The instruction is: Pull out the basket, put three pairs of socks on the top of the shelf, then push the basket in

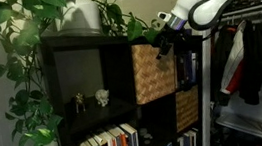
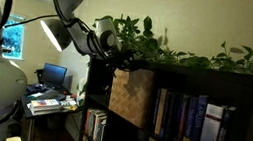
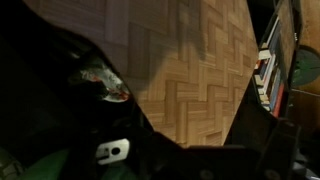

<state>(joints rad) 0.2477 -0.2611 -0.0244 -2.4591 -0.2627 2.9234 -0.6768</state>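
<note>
Shelf [image 1: 130, 83]: black cube unit. Basket [image 1: 154, 70] sits in the middle cubby of the top row. Hand [image 1: 164, 34] is at the basket's upper front corner, so the weave lies just below and ahead of it and fills the wrist view [image 3: 190, 70]. Can't tell finger spread or whether it has any hold. My read: pull straight out of the cubby front.

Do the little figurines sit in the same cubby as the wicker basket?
No, the figurines stand in the open cubby beside the basket, which fills its own compartment of the shelf.
</note>
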